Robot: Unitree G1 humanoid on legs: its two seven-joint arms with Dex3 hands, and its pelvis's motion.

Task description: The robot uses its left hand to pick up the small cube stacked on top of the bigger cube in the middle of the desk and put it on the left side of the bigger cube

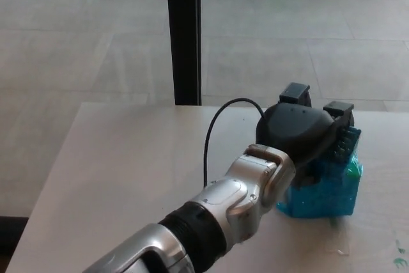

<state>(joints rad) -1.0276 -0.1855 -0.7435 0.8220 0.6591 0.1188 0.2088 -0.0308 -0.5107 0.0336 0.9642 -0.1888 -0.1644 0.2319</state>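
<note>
You see the bigger cube (pixel 323 195), blue and crinkly-surfaced, resting on the table's right side; the small cube (pixel 347 142) shows only as a blue edge atop it.

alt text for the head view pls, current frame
The robot's left hand covers the top of a blue cube near the right side of a pale desk. The small cube is hidden, so any grasp is unclear. Tiled floor and a dark post lie behind.
</note>
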